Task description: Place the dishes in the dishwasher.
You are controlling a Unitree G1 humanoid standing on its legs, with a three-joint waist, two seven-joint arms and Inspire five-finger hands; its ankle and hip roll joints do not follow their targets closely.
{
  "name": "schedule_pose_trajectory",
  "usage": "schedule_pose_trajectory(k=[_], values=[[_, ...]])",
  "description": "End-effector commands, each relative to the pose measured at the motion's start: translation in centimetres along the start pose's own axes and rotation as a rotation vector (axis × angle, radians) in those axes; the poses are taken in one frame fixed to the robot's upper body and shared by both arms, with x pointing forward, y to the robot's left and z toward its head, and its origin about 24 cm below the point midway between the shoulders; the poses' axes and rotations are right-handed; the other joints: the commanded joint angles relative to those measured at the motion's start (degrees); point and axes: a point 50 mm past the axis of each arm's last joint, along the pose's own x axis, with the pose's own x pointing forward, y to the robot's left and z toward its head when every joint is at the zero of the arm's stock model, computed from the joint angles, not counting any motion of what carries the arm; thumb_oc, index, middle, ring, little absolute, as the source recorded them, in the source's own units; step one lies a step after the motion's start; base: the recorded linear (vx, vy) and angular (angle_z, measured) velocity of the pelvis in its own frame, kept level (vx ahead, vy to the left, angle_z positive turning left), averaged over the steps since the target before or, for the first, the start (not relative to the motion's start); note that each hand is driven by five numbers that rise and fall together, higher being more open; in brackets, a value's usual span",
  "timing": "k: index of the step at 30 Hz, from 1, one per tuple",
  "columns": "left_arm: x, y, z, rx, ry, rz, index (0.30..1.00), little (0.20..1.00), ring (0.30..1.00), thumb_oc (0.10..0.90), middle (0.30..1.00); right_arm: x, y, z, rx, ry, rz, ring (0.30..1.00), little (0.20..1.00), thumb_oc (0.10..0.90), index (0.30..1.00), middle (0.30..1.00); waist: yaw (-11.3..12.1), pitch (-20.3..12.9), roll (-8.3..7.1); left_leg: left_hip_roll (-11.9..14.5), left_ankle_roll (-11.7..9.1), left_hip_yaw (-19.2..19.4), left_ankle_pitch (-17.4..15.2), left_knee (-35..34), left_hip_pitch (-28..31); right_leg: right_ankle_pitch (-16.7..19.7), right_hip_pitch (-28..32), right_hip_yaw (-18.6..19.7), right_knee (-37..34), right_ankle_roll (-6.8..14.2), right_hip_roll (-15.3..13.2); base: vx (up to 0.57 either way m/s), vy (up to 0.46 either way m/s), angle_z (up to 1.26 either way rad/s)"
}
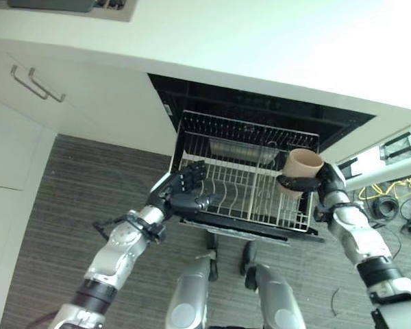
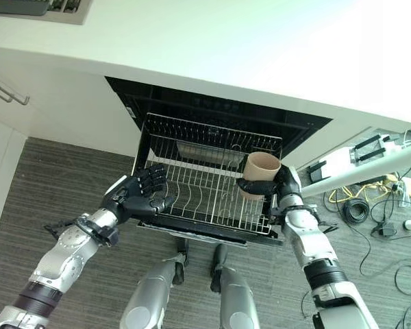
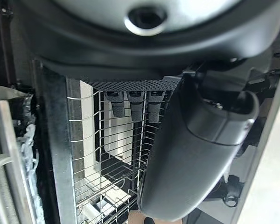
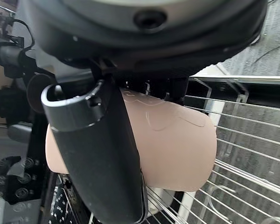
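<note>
Both hands sit mid-frame at the pulled-out wire rack (image 1: 240,171) of the dishwasher (image 1: 260,110): the left hand (image 1: 185,188) rests at the rack's left front corner with its fingers loosely extended and grasping nothing. At right of centre, the right hand (image 1: 308,184) has its thumb and fingers wrapped round a tan cup (image 1: 300,168), held upright with its mouth up, just above the rack's right side. A white cabinet (image 1: 48,103) with two bar handles fills the upper left, beside grey striped floor (image 1: 75,192).

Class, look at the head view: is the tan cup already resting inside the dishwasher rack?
No: the right hand holds the cup above the rack.
</note>
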Motion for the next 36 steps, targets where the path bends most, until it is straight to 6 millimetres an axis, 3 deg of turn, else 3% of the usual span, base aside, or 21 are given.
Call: schedule_pose_trajectory(k=[1, 11, 21, 29, 30, 31, 32, 36], values=[[0.2, -1.9, 2.3, 0.026, -0.135, -0.114, 0.900, 0.900, 0.900, 0.800, 0.900, 0.3, -2.3, 3.4, -0.019, -0.116, -0.052, 0.300, 0.300, 0.400, 0.300, 0.300, 0.77, -5.81, 0.21, 2.89, -3.76, -0.72, -11.47, 4.58, 1.17, -4.08, -0.85, 0.12, 1.84, 7.00, -3.34, 0.04, -0.033, 0.01], [-0.3, -0.6, 2.3, 0.212, -0.044, -0.125, 0.900, 0.900, 0.900, 0.800, 0.900, 1.5, -5.0, 1.7, -0.068, 0.080, -0.126, 0.300, 0.300, 0.400, 0.300, 0.300, 2.97, -6.52, 0.78, 2.89, -4.33, -1.85, -10.67, 4.58, 1.36, -4.23, 0.45, -0.83, 1.84, 6.50, -3.01, 0.04, -0.026, 0.04], [0.2, -0.7, 2.1, 0.286, -0.010, -0.125, 0.900, 0.900, 0.900, 0.800, 0.900, 2.1, -4.6, -0.3, -0.058, 0.211, -0.126, 0.300, 0.300, 0.400, 0.300, 0.300, 4.40, -6.57, 1.57, 2.60, -4.81, -2.76, -10.54, 4.58, 1.70, -4.85, 1.58, -1.52, 1.84, 6.21, -3.06, 0.03, -0.008, 0.02], [0.7, -0.6, 1.9, 0.350, 0.131, -0.249, 0.900, 0.900, 0.900, 0.800, 0.900, 3.0, -4.8, 0.6, -0.089, 0.245, -0.141, 0.300, 0.300, 0.400, 0.300, 0.300, 4.48, -6.16, 2.95, 2.50, -5.28, -2.67, -10.21, 4.58, 0.96, -4.94, 0.84, -1.34, 1.84, 6.15, -3.31, 0.00, 0.024, 0.00], [0.7, -0.8, 1.9, 0.343, 0.129, -0.257, 0.900, 0.900, 0.900, 0.800, 0.900, 3.0, -4.8, 0.5, -0.082, 0.251, -0.156, 0.467, 0.467, 0.511, 0.467, 0.467, 4.54, -6.15, 3.06, 2.45, -5.25, -2.73, -10.20, 4.58, 0.91, -4.95, 0.81, -1.28, 1.84, 6.12, -3.30, 0.00, 0.000, 0.00], [0.8, -0.9, 1.9, 0.340, 0.127, -0.261, 0.900, 0.900, 0.900, 0.800, 0.900, 3.1, -4.9, 0.5, -0.077, 0.251, -0.169, 0.804, 0.804, 0.736, 0.804, 0.804, 4.59, -6.14, 3.12, 2.44, -5.25, -2.75, -10.21, 4.58, 0.89, -4.97, 0.81, -1.29, 1.84, 6.10, -3.30, 0.00, 0.000, 0.00], [0.8, -1.0, 1.9, 0.338, 0.124, -0.264, 0.900, 0.900, 0.900, 0.800, 0.900, 3.1, -5.0, 0.5, -0.069, 0.251, -0.177, 0.900, 0.900, 0.800, 0.900, 0.900, 4.61, -6.06, 3.17, 2.44, -5.26, -2.76, -10.23, 4.58, 0.86, -4.99, 0.80, -1.29, 1.84, 6.10, -3.30, 0.00, 0.000, 0.00], [1.2, -1.4, 2.3, 0.335, 0.107, -0.276, 0.900, 0.900, 0.900, 0.800, 0.900, 3.4, -5.5, 1.3, -0.051, 0.231, -0.206, 0.900, 0.900, 0.800, 0.900, 0.900, 4.68, -5.66, 3.38, 2.32, -5.36, -2.99, -10.28, 4.58, 0.54, -5.00, 0.54, -1.22, 1.84, 6.08, -3.20, 0.00, 0.000, 0.00]])
